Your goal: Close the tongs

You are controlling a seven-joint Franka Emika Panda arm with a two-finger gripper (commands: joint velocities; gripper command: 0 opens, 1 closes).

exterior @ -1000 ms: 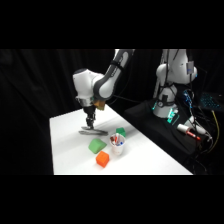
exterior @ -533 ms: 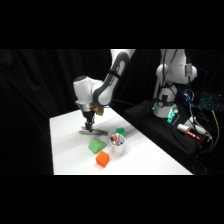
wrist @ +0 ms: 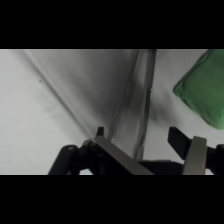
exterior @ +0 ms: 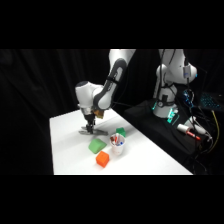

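Tool (exterior: 90,125) is dropping onto the tongs (wrist: 135,115), which lie on the worktop (exterior: 70,150) just beyond the green block (exterior: 96,145). Fingers (wrist: 194,152) straddle both tong arms, open, nothing squeezed yet. Descent looks unfinished; going lower is the likely next step.

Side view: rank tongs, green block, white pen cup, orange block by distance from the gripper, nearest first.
From the gripper:
1. Slim silver-grey metal tongs, directly under it.
2. Flat green block, just toward the camera.
3. Small white cup with pens, further right.
4. Orange block, closest to the table's front edge.
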